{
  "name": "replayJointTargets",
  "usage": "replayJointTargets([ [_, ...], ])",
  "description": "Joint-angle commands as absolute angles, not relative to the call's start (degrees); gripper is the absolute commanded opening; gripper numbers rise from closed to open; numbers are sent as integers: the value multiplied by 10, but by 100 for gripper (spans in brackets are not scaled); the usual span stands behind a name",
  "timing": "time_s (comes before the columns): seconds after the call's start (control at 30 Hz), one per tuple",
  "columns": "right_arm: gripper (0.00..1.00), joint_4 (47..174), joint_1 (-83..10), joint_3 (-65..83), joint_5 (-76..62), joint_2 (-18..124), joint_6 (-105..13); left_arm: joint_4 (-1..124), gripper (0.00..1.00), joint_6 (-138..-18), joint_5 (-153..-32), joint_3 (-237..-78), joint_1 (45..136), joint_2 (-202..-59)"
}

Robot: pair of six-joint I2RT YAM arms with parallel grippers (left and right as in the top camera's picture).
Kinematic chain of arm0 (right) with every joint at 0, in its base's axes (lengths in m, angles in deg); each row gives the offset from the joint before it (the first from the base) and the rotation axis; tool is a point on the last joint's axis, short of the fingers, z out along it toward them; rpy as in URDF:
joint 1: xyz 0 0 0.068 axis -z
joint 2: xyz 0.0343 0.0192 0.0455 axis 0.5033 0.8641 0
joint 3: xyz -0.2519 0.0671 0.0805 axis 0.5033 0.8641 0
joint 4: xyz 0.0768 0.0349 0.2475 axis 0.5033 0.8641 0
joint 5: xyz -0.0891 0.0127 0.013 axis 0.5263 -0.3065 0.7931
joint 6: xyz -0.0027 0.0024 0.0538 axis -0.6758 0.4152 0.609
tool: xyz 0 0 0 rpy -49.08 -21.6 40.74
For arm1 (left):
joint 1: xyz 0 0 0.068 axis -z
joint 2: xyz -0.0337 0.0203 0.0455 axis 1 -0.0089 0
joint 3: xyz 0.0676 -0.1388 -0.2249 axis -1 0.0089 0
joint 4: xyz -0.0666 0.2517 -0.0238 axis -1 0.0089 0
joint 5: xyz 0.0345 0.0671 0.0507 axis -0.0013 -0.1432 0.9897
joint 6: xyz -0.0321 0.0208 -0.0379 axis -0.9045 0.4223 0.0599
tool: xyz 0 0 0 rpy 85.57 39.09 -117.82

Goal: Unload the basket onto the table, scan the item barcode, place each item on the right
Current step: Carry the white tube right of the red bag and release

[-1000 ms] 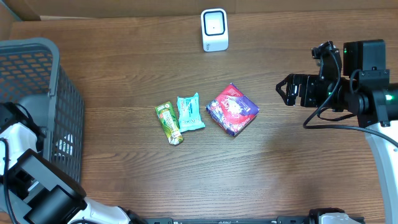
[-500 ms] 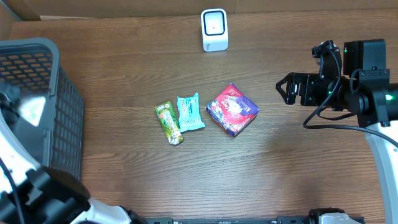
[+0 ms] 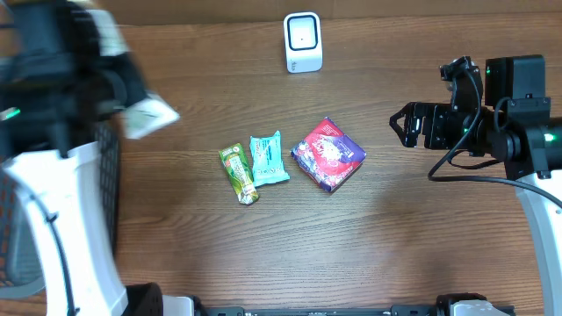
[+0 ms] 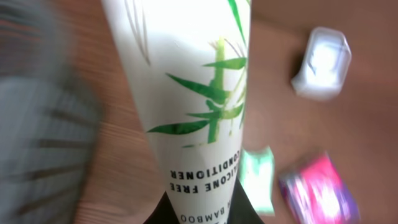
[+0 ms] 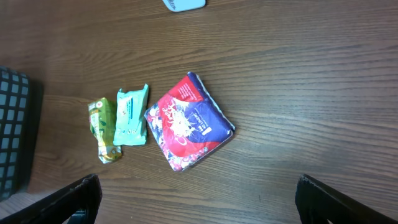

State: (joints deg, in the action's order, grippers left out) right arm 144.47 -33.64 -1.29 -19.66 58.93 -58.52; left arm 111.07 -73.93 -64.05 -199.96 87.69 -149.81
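The item is a white tube (image 4: pixel 193 93) printed with green bamboo leaves and black lettering, and my left gripper (image 4: pixel 199 214) is shut on its lower end. Overhead it is a blurred white shape (image 3: pixel 147 117) at the far left, above the basket's edge. No barcode shows on the side facing the camera. The white scanner (image 3: pixel 303 41) stands at the back centre of the table, also seen as the scanner (image 4: pixel 322 62) in the left wrist view. My right gripper (image 3: pixel 399 125) hovers open over the right side of the table with nothing between its fingers (image 5: pixel 81 196).
A grey mesh basket (image 3: pixel 107 189) stands at the left edge, mostly behind my left arm. Mid-table lie a green packet (image 3: pixel 238 173), a teal packet (image 3: pixel 268 159) and a red-and-purple packet (image 3: pixel 327 154).
My left arm has risen out of the basket with the white tube and swung toward the back of the table. The right arm has not moved.
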Motion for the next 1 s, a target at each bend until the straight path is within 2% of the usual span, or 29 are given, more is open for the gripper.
replayJointTargets([
  [0.0, 100, 1441, -338, -27, -196, 589, -584, 1119, 4, -726, -649, -1967, 954, -1533],
  [0.23, 100, 1438, -338, -27, -196, 589, -584, 1046, 4, -739, -761, -1859, 1081, -1627],
  [0.67, 100, 1436, -338, -27, -196, 589, -584, 877, 4, -837, -849, -1822, 1198, -1790],
  [0.83, 100, 1438, -338, -27, -196, 589, -584, 827, 4, -848, -846, -1822, 1237, -1797],
  [0.97, 100, 1438, -338, -27, -196, 589, -584, 835, 4, -862, -806, -1822, 1253, -1797],
])
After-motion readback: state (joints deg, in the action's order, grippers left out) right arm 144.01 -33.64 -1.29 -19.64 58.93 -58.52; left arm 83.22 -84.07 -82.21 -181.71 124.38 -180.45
